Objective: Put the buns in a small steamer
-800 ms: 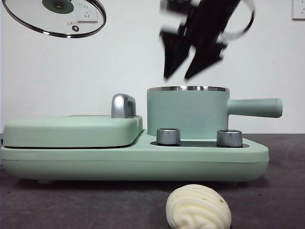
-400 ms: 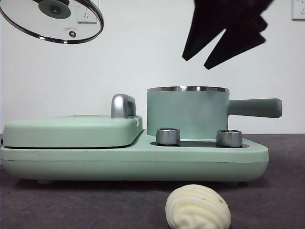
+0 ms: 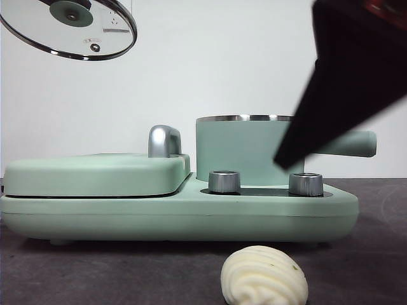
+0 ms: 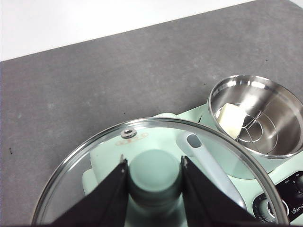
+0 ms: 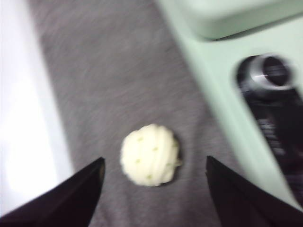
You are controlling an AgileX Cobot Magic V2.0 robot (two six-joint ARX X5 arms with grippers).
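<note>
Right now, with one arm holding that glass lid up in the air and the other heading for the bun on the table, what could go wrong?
1. The right gripper hangs open above the swirled bun; closing off-centre could squash it or roll it away.
2. The left gripper holds the glass lid only by its knob; a slip would drop it onto the griddle.
3. One bun already sits in the small steamer, so the second could catch the rim.
</note>
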